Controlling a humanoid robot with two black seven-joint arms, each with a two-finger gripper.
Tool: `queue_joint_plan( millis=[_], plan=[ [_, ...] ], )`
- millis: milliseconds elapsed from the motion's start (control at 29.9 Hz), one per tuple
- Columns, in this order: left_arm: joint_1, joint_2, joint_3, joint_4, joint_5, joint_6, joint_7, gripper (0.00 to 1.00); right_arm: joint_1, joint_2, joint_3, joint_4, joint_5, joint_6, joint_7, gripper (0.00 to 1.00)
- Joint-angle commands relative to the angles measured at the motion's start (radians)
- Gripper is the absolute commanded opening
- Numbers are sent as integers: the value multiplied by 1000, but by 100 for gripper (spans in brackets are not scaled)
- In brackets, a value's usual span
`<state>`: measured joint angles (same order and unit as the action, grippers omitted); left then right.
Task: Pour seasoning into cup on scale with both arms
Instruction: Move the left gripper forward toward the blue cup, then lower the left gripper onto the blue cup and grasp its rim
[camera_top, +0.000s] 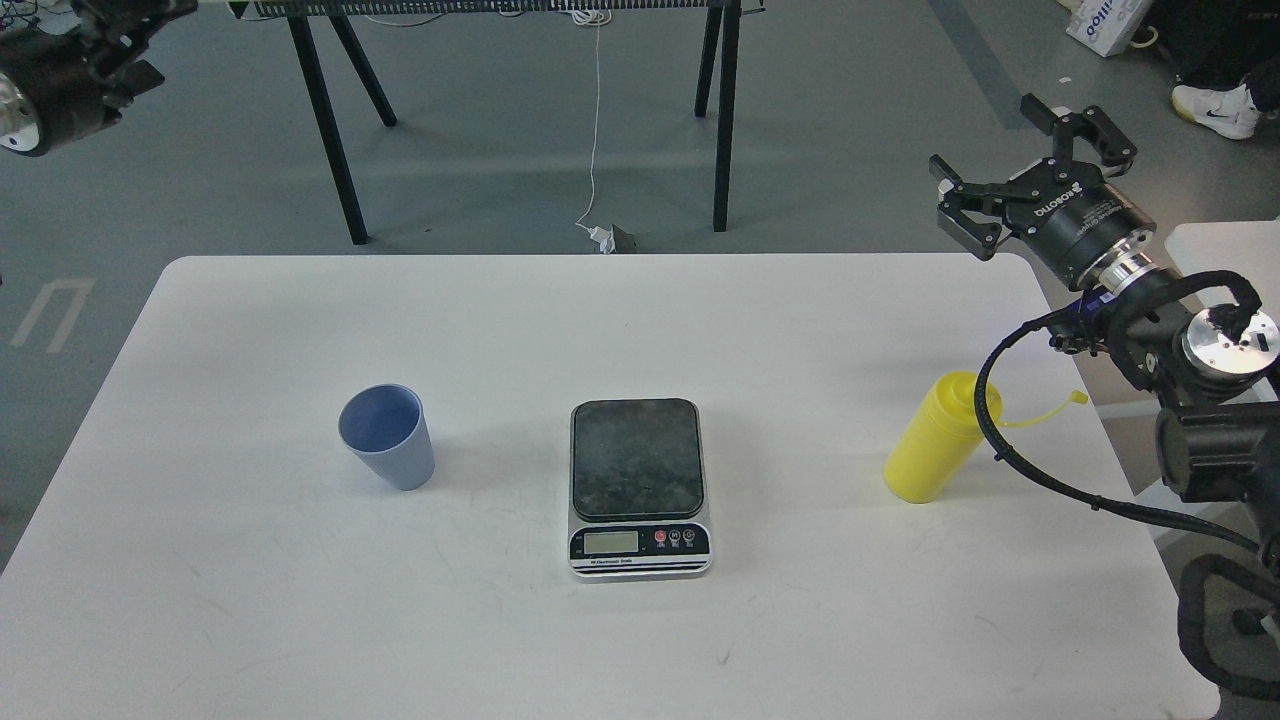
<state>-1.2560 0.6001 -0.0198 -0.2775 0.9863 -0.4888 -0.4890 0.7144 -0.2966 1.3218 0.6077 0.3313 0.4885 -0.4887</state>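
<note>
Hovering right hand (1030, 170), fingers spread, empty, above-behind seasoning (930, 440); soft light plastic, squeezes easy, grip mid-body. Left hand (95, 45) too dark, cannot tell. Cup (387, 436) light, tips easily.

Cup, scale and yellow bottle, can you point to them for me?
cup (392, 455), head view, on its blue outer wall.
scale (636, 458), head view, middle of its dark plate.
yellow bottle (925, 455), head view, on its side wall.

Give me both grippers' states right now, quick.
Left gripper: at the top-left corner, dark and partly cut off; open or closed cannot be told.
Right gripper: open, empty, raised above the table's right edge, apart from the seasoning bottle.
</note>
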Motion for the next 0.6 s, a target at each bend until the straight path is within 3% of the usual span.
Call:
queue_joint_plan(
  millis=[0, 134, 268, 368, 569],
  plan=[
    [-8, 12, 69, -203, 307, 0, 0, 100, 4, -1, -4, -2, 0, 0, 0, 100],
    [-5, 78, 80, -481, 592, 0, 0, 100, 4, -3, -10, -3, 0, 0, 0, 100],
    [-3, 115, 86, -707, 629, 0, 0, 100, 4, -4, -10, -3, 0, 0, 0, 100],
    [0, 115, 115, -767, 640, 0, 0, 100, 2, -3, -10, -5, 0, 0, 0, 100],
    [10, 110, 179, -766, 739, 0, 0, 100, 0, -3, -12, -5, 0, 0, 0, 100]
  ],
)
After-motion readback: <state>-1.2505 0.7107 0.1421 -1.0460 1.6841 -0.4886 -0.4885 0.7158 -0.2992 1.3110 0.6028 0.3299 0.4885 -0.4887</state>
